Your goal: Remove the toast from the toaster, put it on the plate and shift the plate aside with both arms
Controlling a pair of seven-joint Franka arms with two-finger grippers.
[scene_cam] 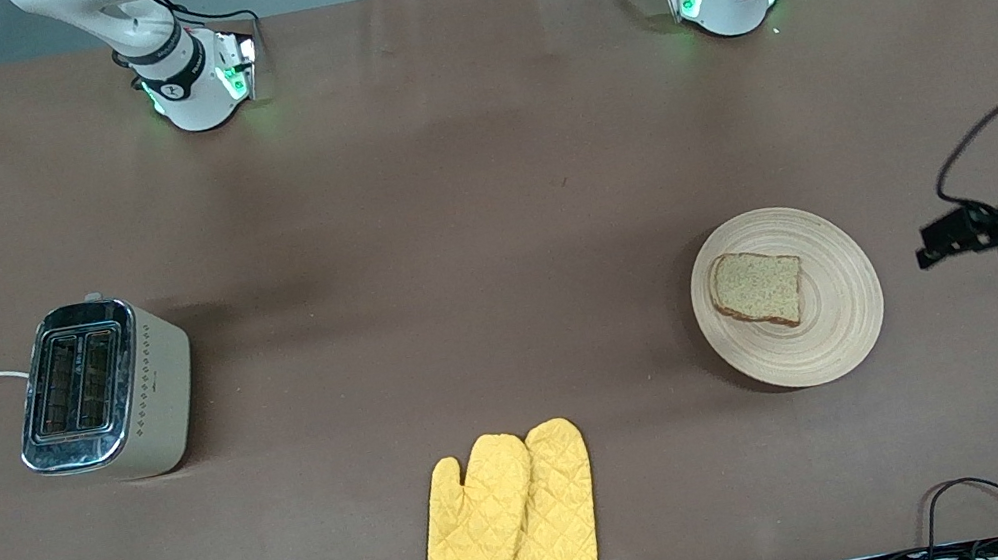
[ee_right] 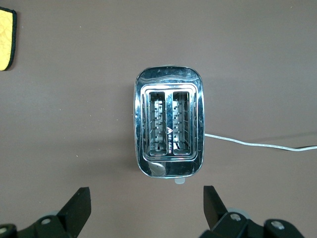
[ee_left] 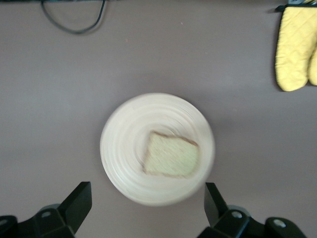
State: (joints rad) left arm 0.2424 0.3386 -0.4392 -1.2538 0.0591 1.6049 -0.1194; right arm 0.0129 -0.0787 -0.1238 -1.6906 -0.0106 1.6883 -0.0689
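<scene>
Speckled squarish toast (scene_cam: 757, 288) flat on round ring-grained wooden plate (scene_cam: 843, 304); left gripper (ee_left: 147, 206) and right gripper (ee_right: 146, 207) both spread wide, holding nothing

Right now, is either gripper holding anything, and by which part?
Nothing is held. The left gripper is open over the table beside the plate, where the toast lies; the right gripper is open above the toaster.

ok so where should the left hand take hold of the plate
Probably at the plate's bare rim toward the left arm's end of the table. The left hand is moving, open, high above the table, the toast lies toward the other edge, and the plate is flat and shallow, so come in low from the side, one finger under the rim.
</scene>
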